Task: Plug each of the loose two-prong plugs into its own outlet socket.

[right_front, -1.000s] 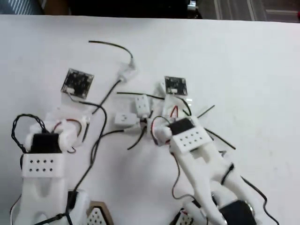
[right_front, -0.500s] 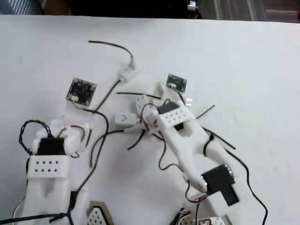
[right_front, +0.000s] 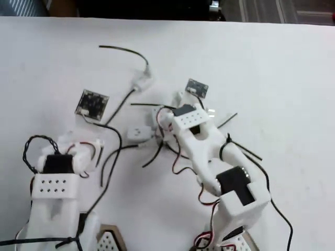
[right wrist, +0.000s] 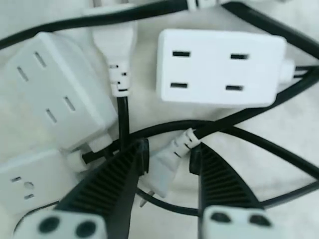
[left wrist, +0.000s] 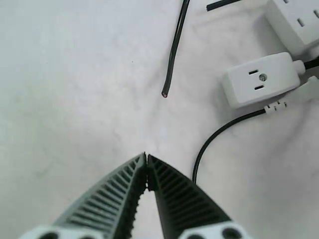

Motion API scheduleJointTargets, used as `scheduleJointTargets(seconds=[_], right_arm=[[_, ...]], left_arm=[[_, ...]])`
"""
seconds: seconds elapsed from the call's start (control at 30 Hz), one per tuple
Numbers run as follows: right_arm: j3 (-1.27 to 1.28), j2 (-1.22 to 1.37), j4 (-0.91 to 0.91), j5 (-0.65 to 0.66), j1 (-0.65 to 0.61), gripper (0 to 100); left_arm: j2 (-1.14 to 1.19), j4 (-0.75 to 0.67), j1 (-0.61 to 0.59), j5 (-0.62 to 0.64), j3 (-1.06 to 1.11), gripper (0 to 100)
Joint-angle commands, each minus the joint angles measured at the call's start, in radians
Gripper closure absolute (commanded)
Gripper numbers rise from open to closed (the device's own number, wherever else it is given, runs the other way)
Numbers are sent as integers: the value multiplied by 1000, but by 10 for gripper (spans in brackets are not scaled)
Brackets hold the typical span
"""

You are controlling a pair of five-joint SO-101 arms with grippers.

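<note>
One white plastic two-prong plug lay loose on the white counter, just beside the white rectangular four-slot outlet block. The right tool had its fingers spread on either side of that plug, not clamping it. The left tool, pressed together and empty, hung well apart from the block.

You will find no text, number or sign you can read here. The white plastic outlet blocks show plain faces with slots alone, and the small dark square boards on the two arms carry marks (far too small to make out).
</note>
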Motion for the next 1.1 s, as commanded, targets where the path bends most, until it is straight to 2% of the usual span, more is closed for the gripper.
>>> scheduleJointTargets(seconds=[0.0, 0.27, 0.4, 0.63, 0.87, 0.97, 1.07], right_arm=[[-23, 19, -8, -9, 5, 861], [-25, 18, 62, -5, -10, 870], [-26, -2, 61, 66, 38, 988], [-20, -203, 179, 155, 125, 981], [-18, -414, 314, 381, 191, 981], [-18, -470, 321, 545, 255, 981], [-18, -483, 308, 764, 332, 981]], left_arm=[[-21, -20, -10, 0, -5, 976], [-21, -20, -10, 0, -3, 976], [-21, -20, -10, -2, -3, 976], [-21, -20, -10, 0, -2, 976], [-21, -84, -12, 0, 46, 976], [-21, -89, -12, 0, 51, 976], [-21, -89, -12, 0, 51, 976]])
